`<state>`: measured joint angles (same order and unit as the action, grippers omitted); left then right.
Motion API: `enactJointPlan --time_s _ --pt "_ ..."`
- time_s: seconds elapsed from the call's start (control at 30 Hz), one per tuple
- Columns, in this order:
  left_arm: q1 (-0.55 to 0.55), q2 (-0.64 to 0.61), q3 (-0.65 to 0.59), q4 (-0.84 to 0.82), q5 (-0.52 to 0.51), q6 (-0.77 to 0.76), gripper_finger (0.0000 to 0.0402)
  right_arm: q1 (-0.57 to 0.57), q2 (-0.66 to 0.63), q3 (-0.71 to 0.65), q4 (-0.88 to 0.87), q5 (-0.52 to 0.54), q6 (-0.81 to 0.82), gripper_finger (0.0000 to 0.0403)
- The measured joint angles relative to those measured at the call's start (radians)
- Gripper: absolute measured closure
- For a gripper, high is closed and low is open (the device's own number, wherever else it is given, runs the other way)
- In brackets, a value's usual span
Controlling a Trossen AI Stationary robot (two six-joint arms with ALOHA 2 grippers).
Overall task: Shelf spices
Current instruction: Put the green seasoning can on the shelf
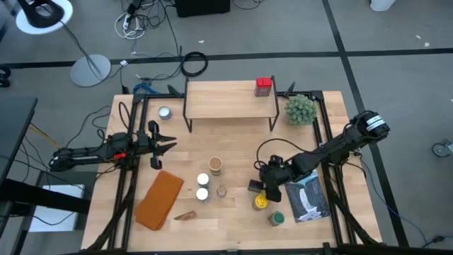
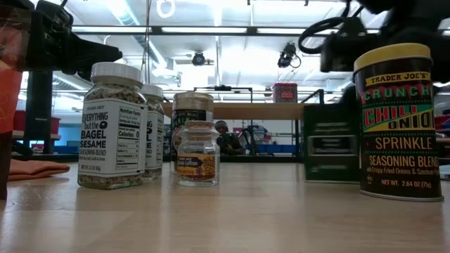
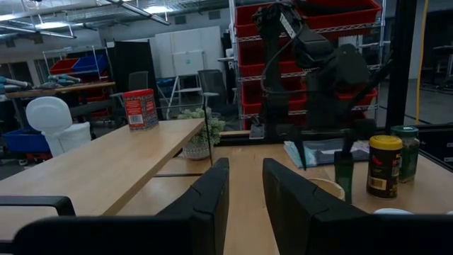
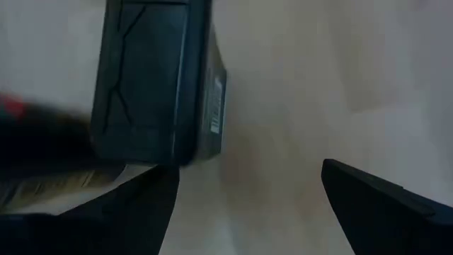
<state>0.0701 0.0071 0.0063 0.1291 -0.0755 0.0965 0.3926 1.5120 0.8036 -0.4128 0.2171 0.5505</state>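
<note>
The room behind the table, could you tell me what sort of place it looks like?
Most likely a robotics lab or workshop: red storage bins on metal racking, a grey floor with loose cables, and strip lights under an open industrial ceiling.

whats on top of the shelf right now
One red spice tin stands near the right end of the shelf. The rest of its wooden top is bare. The space under it is hidden from above.
</note>
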Motion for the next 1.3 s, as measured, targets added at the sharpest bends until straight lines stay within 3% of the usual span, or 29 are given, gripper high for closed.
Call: enactJointPlan --time_s 0.27,0.47,0.63,0.8,1.07,1.3 --pt "0.0 0.0 0.0 0.0 0.0 0.0 0.031 -0.092 0.0 0.0 -0.009 0.09 -0.075 0.0058" --pt "0.0 0.0 0.0 0.0 0.0 0.0 0.031 -0.138 -0.034 0.014 -0.073 -0.044 -0.136 0.0058" --pt "0.0 0.0 0.0 0.0 0.0 0.0 0.031 -0.158 -0.085 0.141 -0.306 -0.047 -0.154 0.0058" --pt "0.0 0.0 0.0 0.0 0.0 0.0 0.031 -0.161 -0.091 0.302 -0.357 -0.043 -0.188 0.0058" --pt "0.0 0.0 0.0 0.0 0.0 0.0 0.031 -0.139 0.04 0.484 -0.363 -0.069 -0.246 0.0058" --pt "0.0 0.0 0.0 0.0 0.0 0.0 0.031 -0.128 0.223 0.601 -0.54 -0.087 -0.266 0.0058"
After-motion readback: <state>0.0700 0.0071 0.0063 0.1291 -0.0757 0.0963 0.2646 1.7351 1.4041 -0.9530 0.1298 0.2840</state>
